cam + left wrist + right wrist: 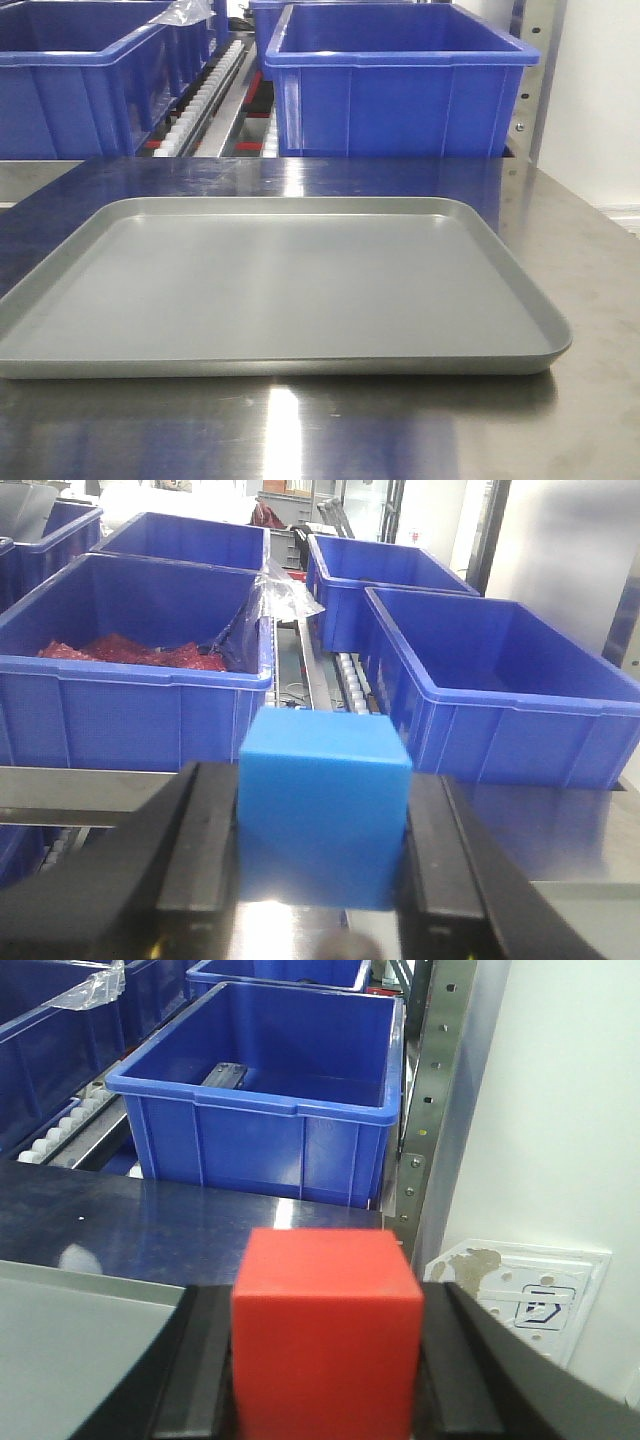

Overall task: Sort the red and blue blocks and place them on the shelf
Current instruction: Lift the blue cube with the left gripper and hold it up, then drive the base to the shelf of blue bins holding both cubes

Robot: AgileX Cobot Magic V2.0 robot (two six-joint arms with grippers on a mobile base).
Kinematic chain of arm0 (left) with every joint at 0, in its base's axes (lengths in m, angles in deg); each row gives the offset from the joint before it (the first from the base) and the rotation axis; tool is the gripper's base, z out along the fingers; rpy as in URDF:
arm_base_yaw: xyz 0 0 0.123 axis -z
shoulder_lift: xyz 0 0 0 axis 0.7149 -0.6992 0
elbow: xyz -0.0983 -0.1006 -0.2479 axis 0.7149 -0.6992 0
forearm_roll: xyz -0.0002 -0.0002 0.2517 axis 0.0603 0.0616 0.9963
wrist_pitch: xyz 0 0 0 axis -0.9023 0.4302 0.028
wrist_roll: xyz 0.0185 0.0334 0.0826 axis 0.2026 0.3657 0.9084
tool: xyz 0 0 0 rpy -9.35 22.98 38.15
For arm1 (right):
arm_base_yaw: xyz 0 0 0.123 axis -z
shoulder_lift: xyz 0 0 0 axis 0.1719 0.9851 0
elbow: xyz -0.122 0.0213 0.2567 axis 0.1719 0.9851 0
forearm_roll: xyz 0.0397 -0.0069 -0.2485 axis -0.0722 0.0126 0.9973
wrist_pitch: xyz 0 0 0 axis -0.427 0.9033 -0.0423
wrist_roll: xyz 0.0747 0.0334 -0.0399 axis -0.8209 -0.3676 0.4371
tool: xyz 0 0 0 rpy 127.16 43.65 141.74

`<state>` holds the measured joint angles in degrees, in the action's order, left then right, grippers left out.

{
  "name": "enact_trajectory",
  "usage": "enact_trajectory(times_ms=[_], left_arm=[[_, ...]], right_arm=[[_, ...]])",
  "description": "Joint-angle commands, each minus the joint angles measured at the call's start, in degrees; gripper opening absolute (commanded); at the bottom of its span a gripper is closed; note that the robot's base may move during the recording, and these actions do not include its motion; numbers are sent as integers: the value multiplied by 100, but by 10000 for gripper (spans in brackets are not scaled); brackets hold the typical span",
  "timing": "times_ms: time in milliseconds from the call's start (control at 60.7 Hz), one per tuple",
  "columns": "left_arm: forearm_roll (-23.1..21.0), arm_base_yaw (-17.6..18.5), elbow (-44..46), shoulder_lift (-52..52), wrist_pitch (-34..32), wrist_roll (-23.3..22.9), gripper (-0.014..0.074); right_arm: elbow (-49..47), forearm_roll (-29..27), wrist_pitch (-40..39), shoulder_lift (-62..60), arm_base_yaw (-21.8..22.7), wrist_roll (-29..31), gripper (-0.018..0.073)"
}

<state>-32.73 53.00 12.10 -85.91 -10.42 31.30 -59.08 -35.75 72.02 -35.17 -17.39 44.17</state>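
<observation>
In the left wrist view a bright blue block [322,810] sits clamped between the two black fingers [205,850] of my left gripper [320,852], held above the shiny steel tabletop and facing the shelf [70,792] with its blue bins. The right wrist view shows a bright red block [326,1335] held the same way in my right gripper [325,1370], over the steel top near the tray's corner. The shelf's roller tracks [205,95] and bins also show in the front view. Neither gripper nor either block appears in the front view.
A flat grey rimmed tray [300,365] lies on the steel tabletop [590,260], with nothing on it. Behind stand large blue bins: one [130,670] holds red material and clear plastic film, one [270,1080] holds a dark object. A perforated upright post [430,1110] and white wall lie right.
</observation>
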Motion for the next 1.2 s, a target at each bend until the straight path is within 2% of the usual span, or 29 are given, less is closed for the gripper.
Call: enact_trajectory(times_ms=[0, 1185], left_arm=[[2, -3, 161, -34, -534, -40, 125], [2, -3, 161, -34, -534, -40, 124]], right_arm=[[-156, 48, -510, 18, 28, 10, 109], [-156, 48, -510, 18, 28, 10, 109]])
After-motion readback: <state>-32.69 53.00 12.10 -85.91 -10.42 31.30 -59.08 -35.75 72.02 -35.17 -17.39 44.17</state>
